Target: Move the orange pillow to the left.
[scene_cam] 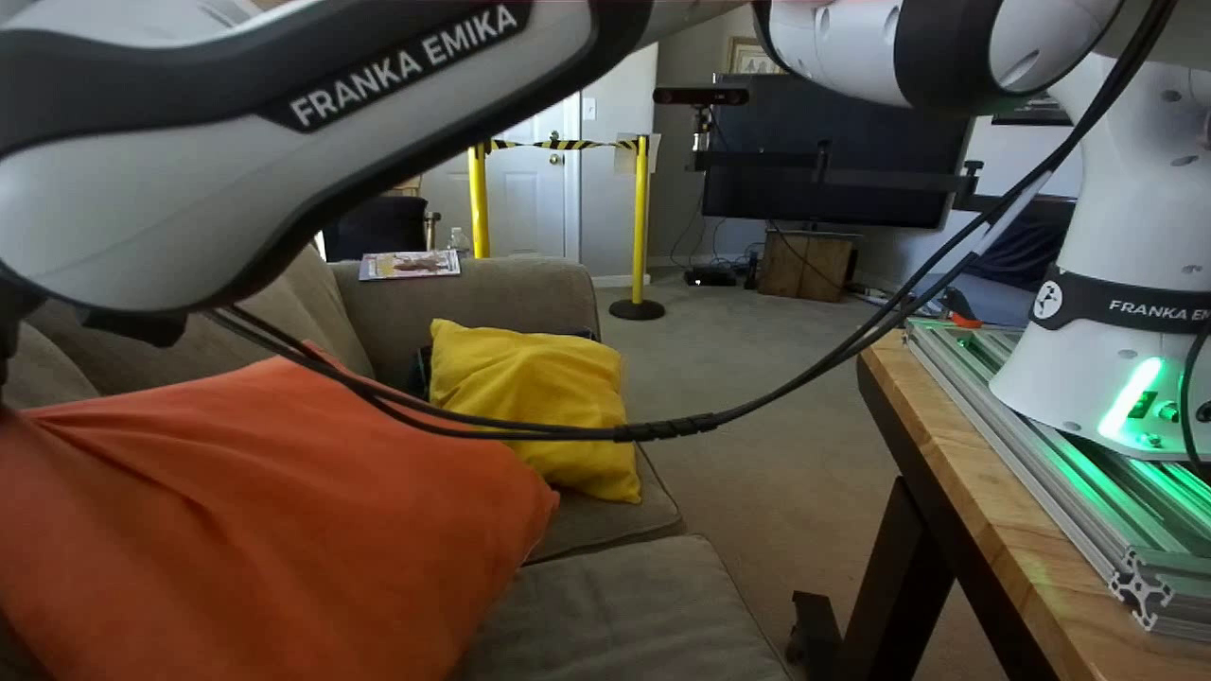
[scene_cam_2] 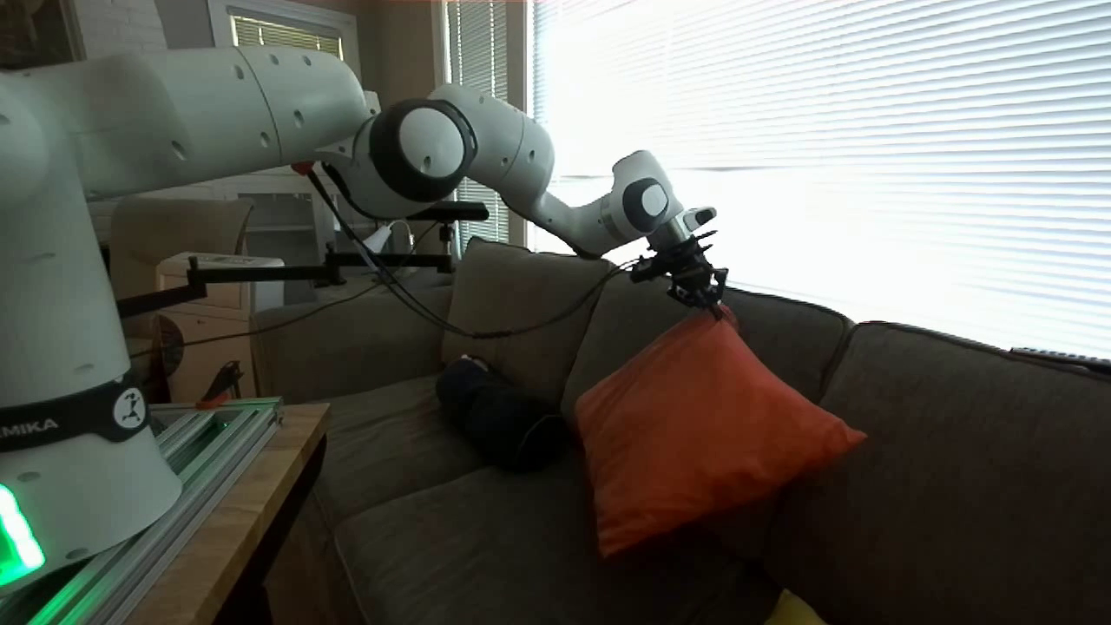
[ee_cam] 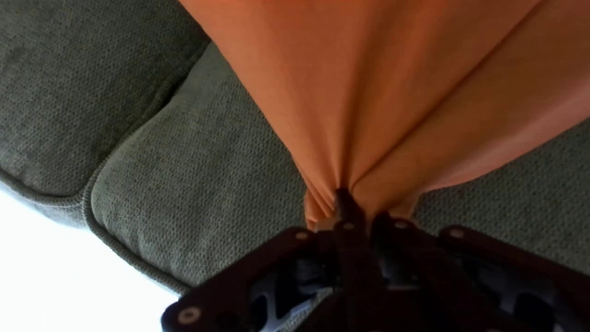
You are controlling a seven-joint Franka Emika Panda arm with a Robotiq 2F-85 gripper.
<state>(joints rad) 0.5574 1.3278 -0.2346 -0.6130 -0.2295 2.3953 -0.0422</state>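
Black and two-fingered, the gripper [ee_cam: 362, 207] lies nearest the wrist camera, clamped on a bunched corner of the large square orange-red fabric pillow [scene_cam_2: 694, 425]. From that grip the cloth fans out in deep folds. In an exterior view the pillow hangs tilted, the gripped corner uppermost, before the back cushions [scene_cam_2: 955, 451] of the grey-brown woven sofa [scene_cam_2: 469, 538]; whether its lower edge touches the seat cannot be told. Near it on the seat lies a dark, soft-looking bundle [scene_cam_2: 495, 421]. Also in an exterior view, a creased mustard-yellow fabric pillow [scene_cam: 530, 388] rests near the padded armrest [scene_cam: 520, 288], on which lies a colourful printed magazine [scene_cam: 410, 266]. Overhead stretches the white and black jointed arm [scene_cam: 397, 132], with slack black cables [scene_cam: 667, 428] looping below. The arm's green-lit base [scene_cam: 1069, 369] stands over silvery metal rails [scene_cam: 1036, 454] on a wooden tabletop [scene_cam: 1003, 501]. Behind the sofa, slatted white blinds [scene_cam_2: 825, 113] hang bright with light. Farther off, in an exterior view, stand two yellow posts [scene_cam: 641, 218] joined by black-and-yellow striped tape [scene_cam: 568, 145], and a large black flat screen [scene_cam: 851, 113].
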